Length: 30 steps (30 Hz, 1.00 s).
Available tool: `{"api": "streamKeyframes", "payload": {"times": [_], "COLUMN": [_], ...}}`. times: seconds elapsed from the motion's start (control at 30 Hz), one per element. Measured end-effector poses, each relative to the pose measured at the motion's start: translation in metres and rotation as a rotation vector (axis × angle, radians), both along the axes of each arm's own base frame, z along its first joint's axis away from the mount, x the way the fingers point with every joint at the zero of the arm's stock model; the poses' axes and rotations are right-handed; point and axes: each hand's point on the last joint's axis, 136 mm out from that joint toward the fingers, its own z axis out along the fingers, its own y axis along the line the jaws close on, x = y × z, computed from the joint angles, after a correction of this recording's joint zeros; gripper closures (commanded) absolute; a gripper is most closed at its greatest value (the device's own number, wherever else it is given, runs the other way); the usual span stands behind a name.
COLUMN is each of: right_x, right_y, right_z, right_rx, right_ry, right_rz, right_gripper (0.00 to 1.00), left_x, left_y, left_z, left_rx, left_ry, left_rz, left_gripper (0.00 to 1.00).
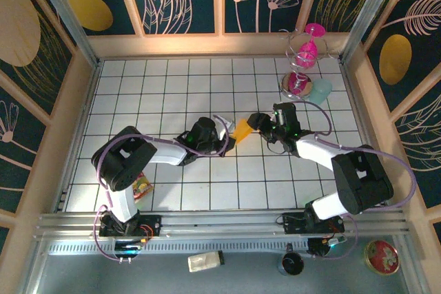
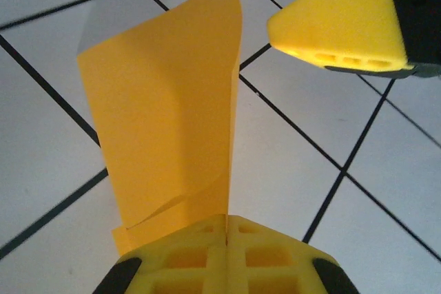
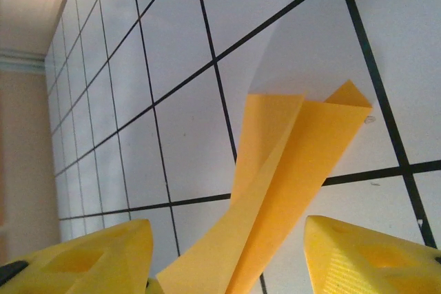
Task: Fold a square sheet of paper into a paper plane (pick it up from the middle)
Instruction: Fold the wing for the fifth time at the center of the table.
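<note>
Top external view: both arms are brought together near the middle of the tiled bench (image 1: 172, 191). The orange-yellow paper plane (image 1: 242, 129) is held there between the two claws, standing on edge, likely so both ends can be reached. Whether it touches the tiles cannot be told. The left claw (image 2: 226, 228) is clamped shut on one end of the folded paper. The right claw (image 3: 227, 239) is spread open, its fingers set either side of the other end with nothing pinched. This is judged a release or regrasp.

Two black-and-white robot arms (image 1: 158, 151) (image 1: 320, 151) are flanking one creased orange-yellow paper sheet (image 1: 241, 130); one crinkly red-yellow snack packet (image 1: 142, 185) and one round red tin (image 1: 382, 256) are lying off to the sides.
</note>
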Motion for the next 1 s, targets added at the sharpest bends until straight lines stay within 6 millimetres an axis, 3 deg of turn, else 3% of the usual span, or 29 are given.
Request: {"api": "streamKeyframes", "payload": {"times": [0.27, 0.53, 0.77, 1.0], "right_x": [-0.005, -0.009, -0.013, -0.001], "right_y": [0.004, 0.005, 0.009, 0.014], "right_z": [-0.009, -0.023, -0.040, -0.046], "right_rx": [-0.058, -0.099, -0.110, -0.123], "right_ry": [-0.052, -0.055, -0.018, -0.005], "right_rz": [0.102, 0.165, 0.212, 0.233], "right_gripper": [0.33, 0.31, 0.31, 0.31], "left_x": [-0.004, 0.005, 0.010, 0.009], "left_y": [0.001, 0.005, 0.007, 0.006], "left_z": [0.000, -0.004, -0.006, -0.011], "left_rx": [-0.125, -0.258, -0.320, -0.343], "left_ry": [0.252, 0.489, 0.605, 0.671], "left_rz": [0.056, 0.146, 0.203, 0.225], "left_gripper": [1.00, 1.00, 1.00, 1.00]}}
